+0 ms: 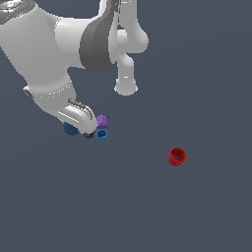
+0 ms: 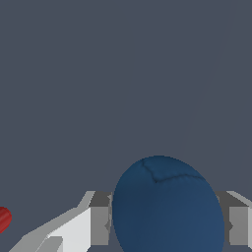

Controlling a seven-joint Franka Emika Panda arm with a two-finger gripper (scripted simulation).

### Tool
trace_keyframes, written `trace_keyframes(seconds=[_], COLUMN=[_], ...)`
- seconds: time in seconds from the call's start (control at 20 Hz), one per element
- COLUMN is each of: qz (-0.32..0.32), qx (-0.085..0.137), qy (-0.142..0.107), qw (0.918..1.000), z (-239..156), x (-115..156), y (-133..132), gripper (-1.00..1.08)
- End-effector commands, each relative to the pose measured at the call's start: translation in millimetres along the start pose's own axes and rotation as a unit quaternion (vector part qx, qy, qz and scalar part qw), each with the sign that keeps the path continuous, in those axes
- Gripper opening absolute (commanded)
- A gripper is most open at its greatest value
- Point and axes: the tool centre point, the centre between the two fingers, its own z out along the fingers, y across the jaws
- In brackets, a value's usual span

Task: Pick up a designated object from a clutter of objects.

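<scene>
The dark blue ball (image 1: 71,129) sits under my hand at the exterior view's left, partly hidden by it. In the wrist view the dark blue ball (image 2: 167,206) fills the gap between my two fingers (image 2: 100,224), and both pads touch its sides. My gripper (image 1: 78,129) (image 2: 167,226) is shut on it, low by the clutter. The purple cup (image 1: 102,120) and the light blue cup (image 1: 102,135) stand close together just to the exterior view's right of my hand. The olive-yellow can is hidden behind my hand.
The red cup (image 1: 176,157) stands upright, apart from the rest, toward the exterior view's right; its edge also shows in the wrist view (image 2: 3,219). The arm's links (image 1: 74,44) hang over the back left. The floor is plain dark grey.
</scene>
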Motion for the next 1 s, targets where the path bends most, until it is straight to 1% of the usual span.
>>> trace_keyframes(seconds=[0.0,0.5,0.95], qz=[0.000,0.000,-0.001], qx=[0.000,0.000,0.001], qy=[0.000,0.000,0.000], qw=[1.0000,1.0000,1.0000], z=[-15,-65,-97], x=[11,49,75], y=[-2,-7,-11], gripper=[-1.00,-1.00,-1.00])
